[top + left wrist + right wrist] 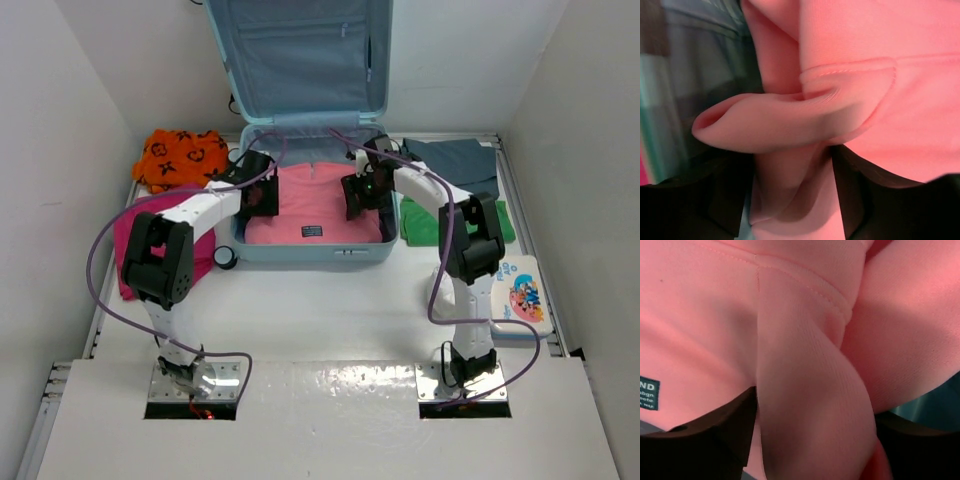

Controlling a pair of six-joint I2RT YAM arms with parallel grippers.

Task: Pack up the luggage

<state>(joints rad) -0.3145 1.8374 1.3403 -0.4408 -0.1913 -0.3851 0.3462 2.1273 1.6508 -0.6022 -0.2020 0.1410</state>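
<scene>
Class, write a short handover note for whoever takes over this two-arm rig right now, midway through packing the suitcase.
Left gripper: over the left side of the pink top in the luggage, a fold between its fingers; grip unclear.
Right gripper: same on the right side.
Done: pink top lies in the open luggage.
Left: orange garment and magenta garment on its left, green garment and grey-blue garment on its right, all outside.

A dark label on the pink garment, left of the right end effector, reads "ND"; its smaller lines are illegible.
</scene>
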